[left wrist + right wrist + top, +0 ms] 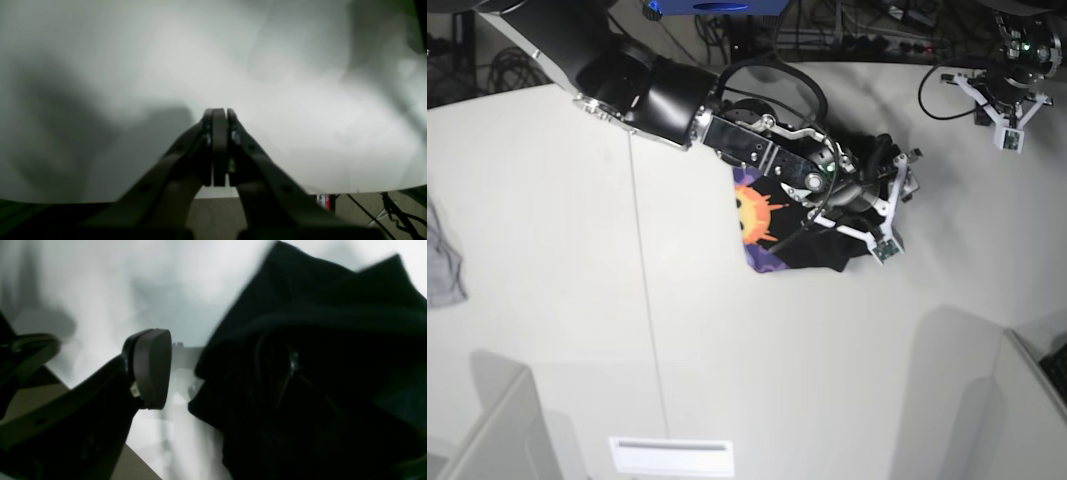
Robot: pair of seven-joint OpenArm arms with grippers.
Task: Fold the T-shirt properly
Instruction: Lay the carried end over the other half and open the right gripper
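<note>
White bench (pixel 727 350): T-shirt (pixel 772 225) bunched centre, sun print showing.
Right gripper (pixel 882 205) spread wide at the shirt's 3 o'clock, seemingly touching cloth; left gripper (pixel 220 116) closed, empty.

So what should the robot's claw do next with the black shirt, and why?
Probably close the right claw on the T-shirt. It is open, black cloth lies against one side of it, and the shirt sits bunched on the table, so it needs a fresh grip on an edge.
</note>
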